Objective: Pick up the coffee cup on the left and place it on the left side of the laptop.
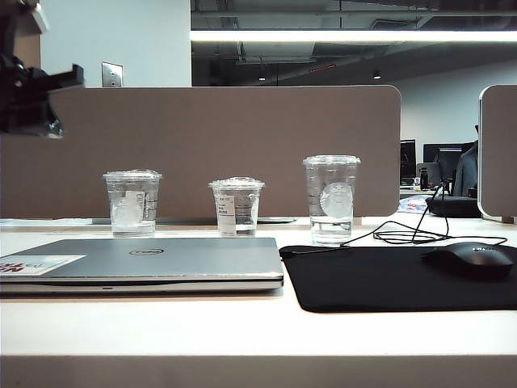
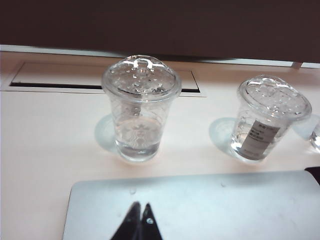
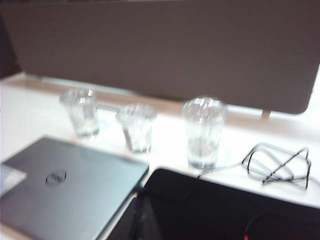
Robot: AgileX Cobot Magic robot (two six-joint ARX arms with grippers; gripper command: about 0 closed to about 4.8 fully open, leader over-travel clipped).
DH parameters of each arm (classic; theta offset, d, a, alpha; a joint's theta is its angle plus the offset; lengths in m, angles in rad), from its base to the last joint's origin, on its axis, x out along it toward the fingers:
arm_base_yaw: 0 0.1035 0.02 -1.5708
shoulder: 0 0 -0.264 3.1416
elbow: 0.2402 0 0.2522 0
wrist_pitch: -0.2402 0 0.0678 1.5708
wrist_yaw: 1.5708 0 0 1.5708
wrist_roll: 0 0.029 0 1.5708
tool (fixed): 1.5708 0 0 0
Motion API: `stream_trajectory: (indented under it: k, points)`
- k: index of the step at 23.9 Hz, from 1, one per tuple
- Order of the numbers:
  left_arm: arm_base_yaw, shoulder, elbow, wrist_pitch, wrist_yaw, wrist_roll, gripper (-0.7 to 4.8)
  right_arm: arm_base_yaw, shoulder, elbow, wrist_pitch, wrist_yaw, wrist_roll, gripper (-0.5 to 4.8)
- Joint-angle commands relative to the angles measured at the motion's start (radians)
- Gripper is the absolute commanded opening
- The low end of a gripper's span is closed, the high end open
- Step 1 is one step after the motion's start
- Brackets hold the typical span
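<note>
The coffee cup (image 1: 132,202), clear with a domed lid and a whitish patch, stands upright on the desk behind the laptop's left half. The left wrist view shows the cup (image 2: 140,107) just beyond the laptop lid (image 2: 200,205). My left gripper (image 2: 141,206) is shut and empty, hanging over that lid, short of the cup. Part of the left arm (image 1: 28,89) shows high at the far left. The silver laptop (image 1: 161,263) lies closed. My right gripper (image 3: 141,200) is a single dark wedge, shut, above the seam between laptop (image 3: 65,190) and mouse mat; the cup (image 3: 81,112) is far from it.
A shorter labelled cup (image 1: 236,206) stands mid-desk and a tall logo cup (image 1: 331,198) to its right. A black mouse mat (image 1: 388,279) carries a mouse (image 1: 472,260). Loose cables (image 1: 412,234) lie behind it. A brown partition (image 1: 202,145) closes the desk's back.
</note>
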Motion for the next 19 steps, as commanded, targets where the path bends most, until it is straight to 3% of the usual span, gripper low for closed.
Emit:
stream_trajectory:
  k: [1, 9, 11, 12, 13, 14, 19]
  points:
    - [0.0, 0.055, 0.041, 0.032, 0.019, 0.0, -0.05, 0.056, 0.016, 0.005, -0.034, 0.036, 0.0, -0.04]
    - [0.0, 0.247, 0.168, 0.062, 0.066, 0.0, -0.05, 0.129, 0.056, 0.005, -0.034, 0.037, 0.0, -0.04]
    - [0.0, 0.3, 0.192, 0.089, 0.087, 0.0, 1.0, 0.127, 0.056, 0.005, -0.032, 0.037, 0.0, -0.04]
    - [0.0, 0.322, 0.198, 0.106, 0.085, -0.002, 2.51, 0.127, 0.056, 0.005, -0.032, 0.037, 0.0, -0.04]
    - [0.0, 0.345, 0.206, 0.118, 0.078, -0.013, 4.41, 0.127, 0.056, 0.005, -0.032, 0.036, 0.0, -0.04]
    - [-0.001, 0.384, 0.217, 0.14, 0.057, -0.053, 4.79, 0.128, 0.056, 0.005, -0.034, 0.035, 0.0, -0.04]
    - [-0.003, 0.518, 0.224, 0.295, 0.051, -0.093, 4.79, 0.128, 0.056, 0.005, -0.035, 0.027, 0.0, -0.04]
